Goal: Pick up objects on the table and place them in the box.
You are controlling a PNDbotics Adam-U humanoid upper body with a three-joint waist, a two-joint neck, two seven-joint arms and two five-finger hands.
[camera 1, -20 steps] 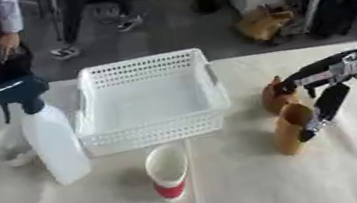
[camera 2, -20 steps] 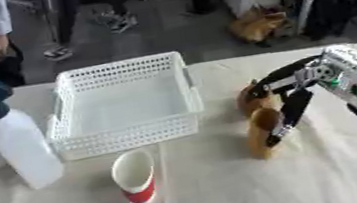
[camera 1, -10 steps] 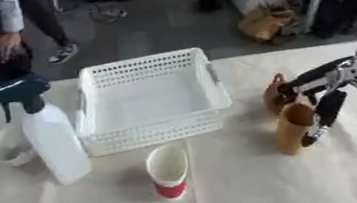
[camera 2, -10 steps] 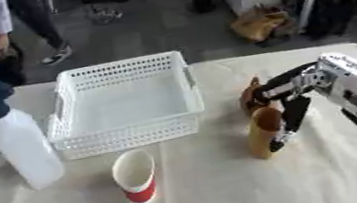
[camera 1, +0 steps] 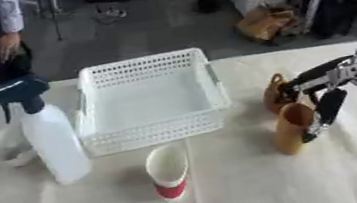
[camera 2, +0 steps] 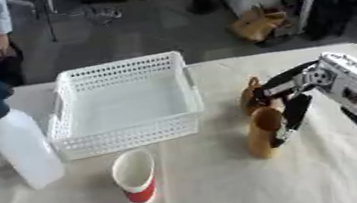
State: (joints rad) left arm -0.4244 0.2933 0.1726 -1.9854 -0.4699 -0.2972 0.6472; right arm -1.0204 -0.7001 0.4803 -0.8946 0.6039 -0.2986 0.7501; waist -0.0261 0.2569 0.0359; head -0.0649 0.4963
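Near the tabletop's right edge, the right hand holds thumb and fingers open at the tall brown cup, beside a brown jug. Lifting toward the white basket could knock that jug over.

- The white basket, my box, sits mid-table, perforated walls, open top, nothing inside that I can see.
- A tall brown cup stands upright to the right of the basket, under my fingers.
- A second brown piece with a loop handle stands just behind that cup, nearer the basket's right wall.
- A white paper cup with a red base stands upright in front of the basket, mouth open upward.
- A white spray bottle with a dark teal trigger head stands upright just left of the basket.
- A pale round bowl-like thing lies to the left of the bottle, partly hidden by it.
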